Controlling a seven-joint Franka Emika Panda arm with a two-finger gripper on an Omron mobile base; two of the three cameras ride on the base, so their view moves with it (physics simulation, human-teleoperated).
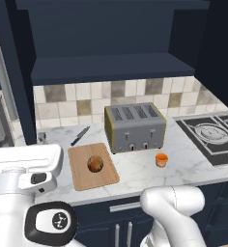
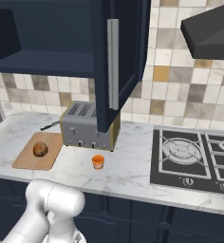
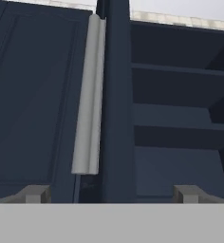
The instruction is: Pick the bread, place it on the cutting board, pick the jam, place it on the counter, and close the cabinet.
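Looking along the hand, the gripper (image 3: 112,193) faces the edge of an open door of the cabinet (image 3: 42,95), with the silver handle (image 3: 88,99) rising just left of centre between its 2 fingertips (image 3: 35,193). The tips stand wide apart, released and holding nothing; the door's edge and handle lie in the gap beyond them, and whether anything touches cannot be told. Right of the door edge the hand view shows the cabinet's dark inner shelves (image 3: 180,118).

From the right base view, that open door (image 2: 116,61) swings out over the counter (image 2: 128,166) with its long handle (image 2: 113,64) facing the camera, hanging in front of the toaster (image 2: 83,126). The left base view instead looks straight into the cabinet's shelf opening (image 1: 111,67).

Down on the counter (image 1: 183,159), the bread (image 1: 95,164) sits on the cutting board (image 1: 82,181), near its middle, left of the toaster (image 1: 135,126). The jam (image 1: 161,159) stands upright on the marble, in front of the toaster's right end and apart from it. In the right base view the bread (image 2: 40,149), the cutting board (image 2: 26,161) and the jam (image 2: 98,161) lie in the same order. A dark knife (image 1: 79,136) lies beyond the board near the tiled wall. A gas hob (image 2: 192,159) occupies the right side, under a dark hood (image 2: 209,31).
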